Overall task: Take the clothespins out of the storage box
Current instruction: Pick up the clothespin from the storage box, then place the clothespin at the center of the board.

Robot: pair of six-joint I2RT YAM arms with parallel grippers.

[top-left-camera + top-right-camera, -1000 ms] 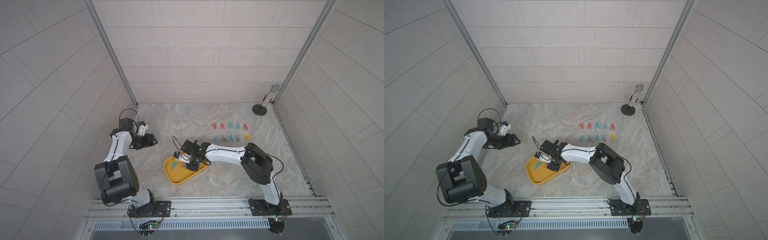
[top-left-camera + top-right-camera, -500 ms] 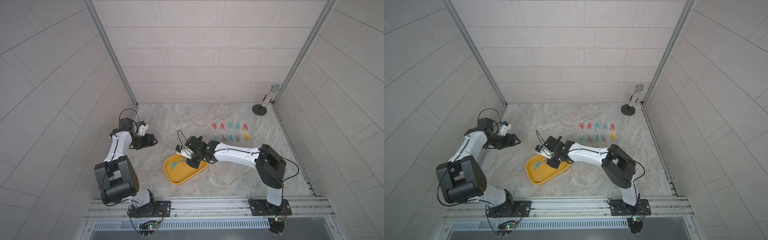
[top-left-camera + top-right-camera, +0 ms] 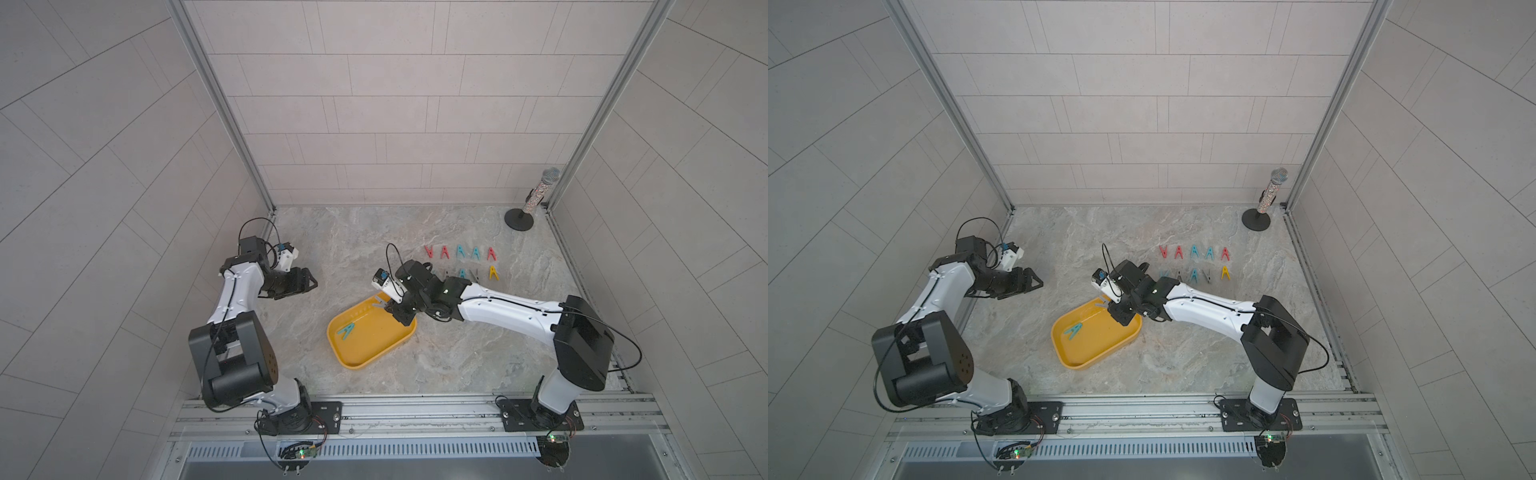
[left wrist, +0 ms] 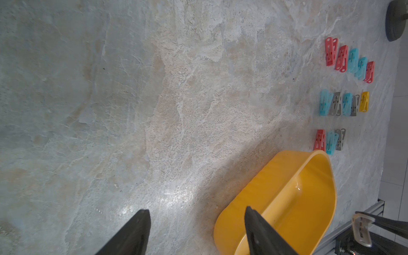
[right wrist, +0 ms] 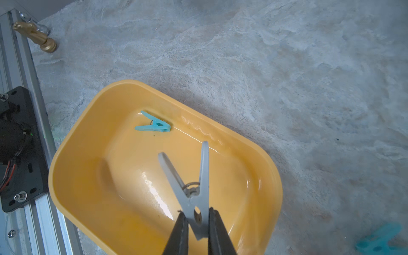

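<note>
Now: right claw (image 5: pixel 195 215) clamped narrow on grey clothespin (image 5: pixel 194 187), above storage box (image 5: pixel 53 176). Best: lift well clear of box, grip firm against swivel, carry toward 2 o'clock. Box holds one teal clothespin (image 5: pixel 154 126), 9 o'clock side. Left claw (image 4: pixel 196 209), 10 o'clock of box, half-wide, empty, over tabletop (image 4: pixel 110 110). Farther, 2 o'clock: laid-out clothespin rows (image 3: pixel 459 252).

Both top views high overhead, looking down on whole table (image 3: pixel 374 232), wrist views close, low, both showing storage box (image 4: pixel 276 187) (image 5: pixel 77 159)
</note>
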